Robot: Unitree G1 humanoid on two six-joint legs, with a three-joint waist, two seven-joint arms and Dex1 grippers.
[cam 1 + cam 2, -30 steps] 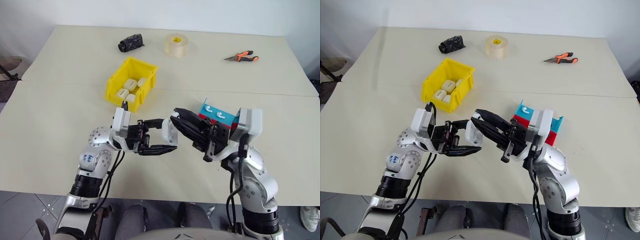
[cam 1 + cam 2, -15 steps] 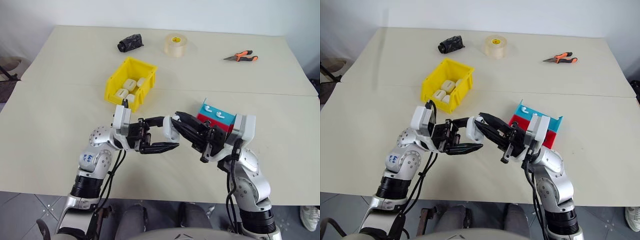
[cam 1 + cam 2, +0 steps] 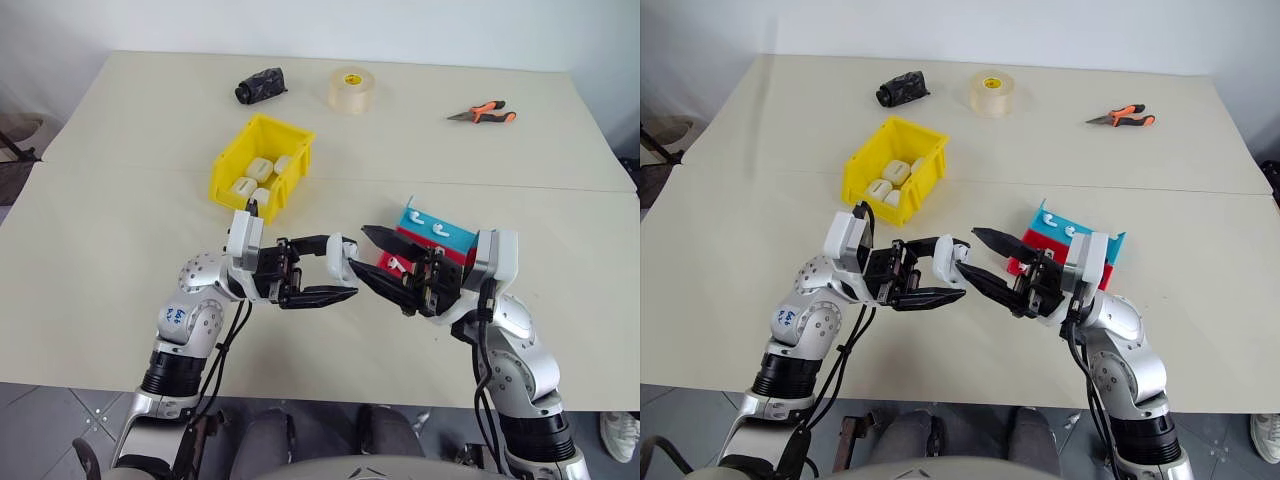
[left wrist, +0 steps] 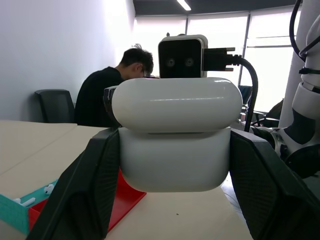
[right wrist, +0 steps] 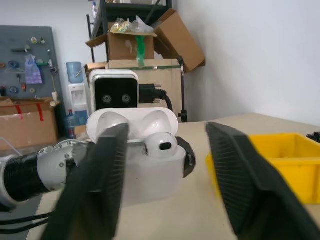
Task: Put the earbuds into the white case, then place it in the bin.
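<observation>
1. A beige table [image 3: 120,220] is seen, and all things are placed on it.
2. The bin [image 3: 262,167], bright yellow, is stood on the table beyond the left arm; several white cases are lying inside it.
3. A red-and-blue tray [image 3: 442,236] is placed just behind the right arm, with loose earbuds [image 3: 440,228] on its blue part.
4. A tape roll [image 3: 352,89], orange pliers [image 3: 483,113] and a black object [image 3: 261,85] are lying at the far side.
5. The left gripper [image 3: 338,272] is pressed onto the white case [image 4: 175,141], which is held above the table with its lid open.
6. The right gripper [image 3: 362,252] is spread, just beside the case, with nothing between its fingers.
7. One earbud [image 5: 161,142] is seated in the open case.
</observation>
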